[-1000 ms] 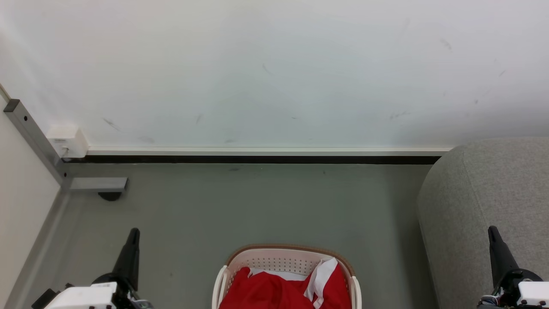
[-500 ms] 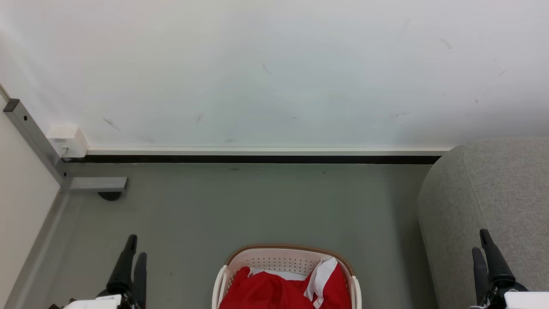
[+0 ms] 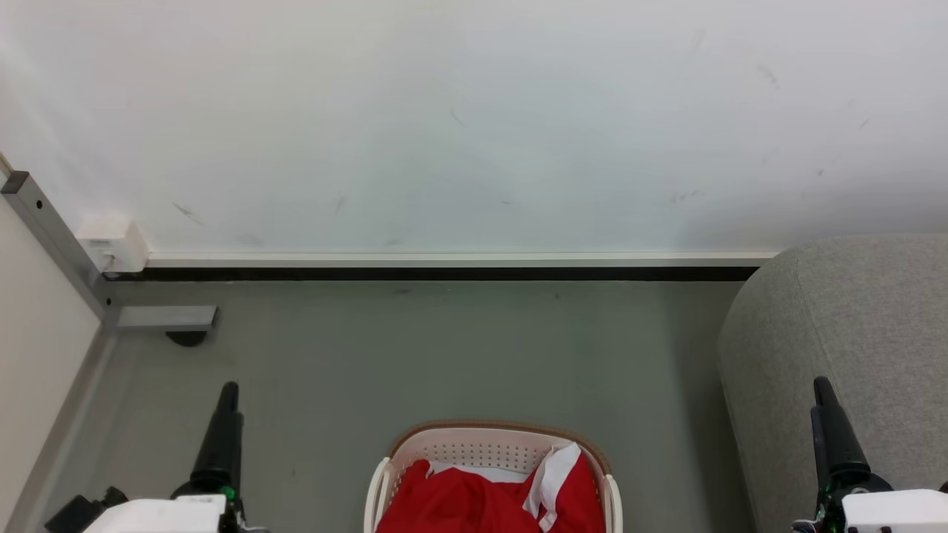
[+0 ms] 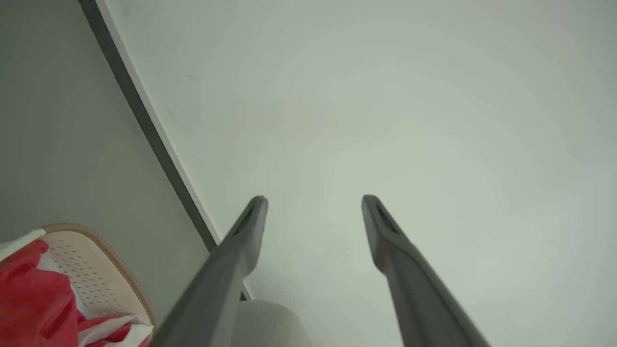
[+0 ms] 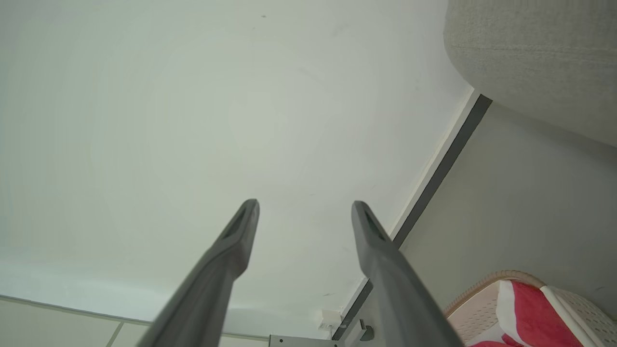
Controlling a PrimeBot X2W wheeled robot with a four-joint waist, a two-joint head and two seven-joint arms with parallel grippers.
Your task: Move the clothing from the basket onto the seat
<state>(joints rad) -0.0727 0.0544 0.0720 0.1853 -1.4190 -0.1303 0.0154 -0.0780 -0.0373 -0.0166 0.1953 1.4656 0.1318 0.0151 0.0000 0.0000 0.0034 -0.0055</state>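
Observation:
The cream basket with a brown rim sits on the floor at the bottom centre, with the red, white-trimmed clothing heaped inside it. The grey seat stands at the right. My left gripper hangs left of the basket and my right gripper hangs in front of the seat, both apart from the clothing. In the left wrist view the left gripper is open and empty, with the basket and clothing at the lower left. The right gripper is open and empty too, in front of the seat, away from the basket and clothing.
A white wall with a dark baseboard runs behind the grey floor. A grey metal frame leg and a small white box stand at the left corner. Open floor lies between the basket and the wall.
Both grippers have opened. The right gripper has drifted a little left and up, the left one slightly up. The clothing and basket have not moved.

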